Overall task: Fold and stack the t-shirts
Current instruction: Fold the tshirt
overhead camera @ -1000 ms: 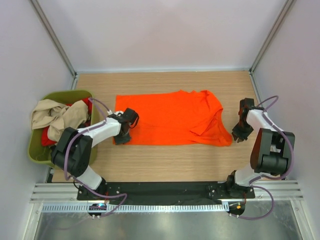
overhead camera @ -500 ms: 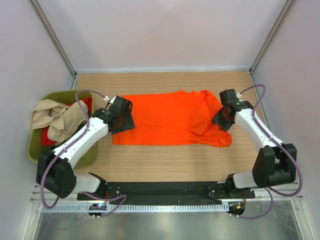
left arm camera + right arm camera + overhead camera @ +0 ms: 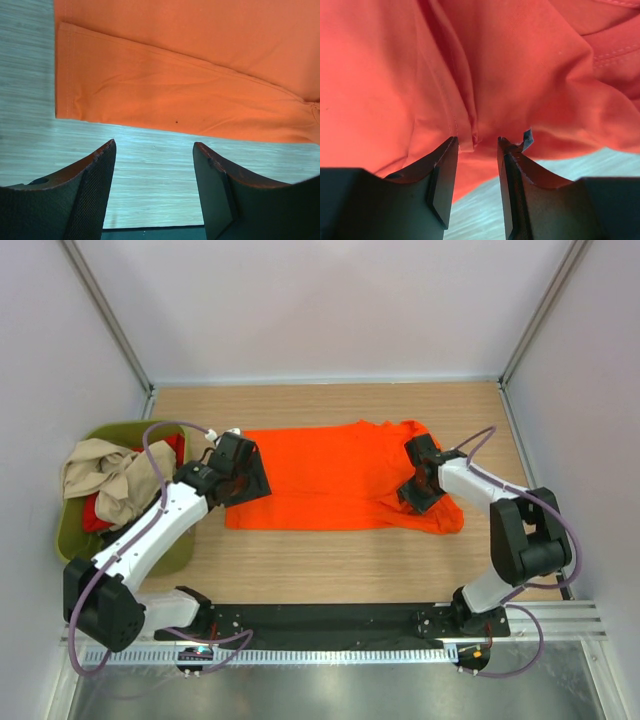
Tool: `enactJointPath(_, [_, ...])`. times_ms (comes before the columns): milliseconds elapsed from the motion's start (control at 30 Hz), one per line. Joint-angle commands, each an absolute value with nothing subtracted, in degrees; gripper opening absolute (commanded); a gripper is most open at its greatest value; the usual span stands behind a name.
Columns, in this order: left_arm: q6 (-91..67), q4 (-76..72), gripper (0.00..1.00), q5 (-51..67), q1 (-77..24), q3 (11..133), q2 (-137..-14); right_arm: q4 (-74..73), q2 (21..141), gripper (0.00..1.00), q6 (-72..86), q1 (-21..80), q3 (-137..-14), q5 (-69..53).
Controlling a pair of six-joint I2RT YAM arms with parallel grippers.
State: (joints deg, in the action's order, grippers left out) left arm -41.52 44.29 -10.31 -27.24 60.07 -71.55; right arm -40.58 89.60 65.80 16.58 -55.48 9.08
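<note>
I see the tub [image 3: 68, 540] left of the orange shirt [image 3: 330, 475], with a beige shirt [image 3: 100, 478] and a red shirt [image 3: 95, 516] heaped inside. The left gripper [image 3: 152, 146] is at the orange shirt's left hem, spread wide over the table [image 3: 27, 100]. The right gripper [image 3: 477, 141] is on its right side, gap narrow, straddling a fold.

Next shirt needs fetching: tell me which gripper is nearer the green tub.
Left. The left gripper sits beside the tub at the edge of the orange t-shirt; the right gripper is over its opposite end.
</note>
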Motion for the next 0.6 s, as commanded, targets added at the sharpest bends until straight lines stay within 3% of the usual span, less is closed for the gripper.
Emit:
enactJointPath(0, [-41.40,42.01,0.64,-9.75,-27.16,59.33,-70.22,-35.51,92.10,0.44,69.43,17.58,-54.84,9.58])
enactJointPath(167, [-41.22,41.92,0.64,-10.37,-27.16,59.50,-70.93,-32.79,95.18,0.37,70.05,18.10,-54.84,9.93])
enactJointPath(300, [-41.31,41.84,0.64,-10.63,-27.07,59.59,-71.28,-32.69,94.66,0.18,69.87,18.19,-54.84,11.42])
enactJointPath(400, [-41.48,41.66,0.64,-10.72,-27.16,59.50,-71.28,-33.22,93.69,0.09,69.08,18.19,-55.63,12.74])
enactJointPath(567, [-42.01,41.13,0.64,-10.11,-27.07,59.50,-71.80,-37.08,94.48,0.11,67.85,18.37,-59.67,13.54])
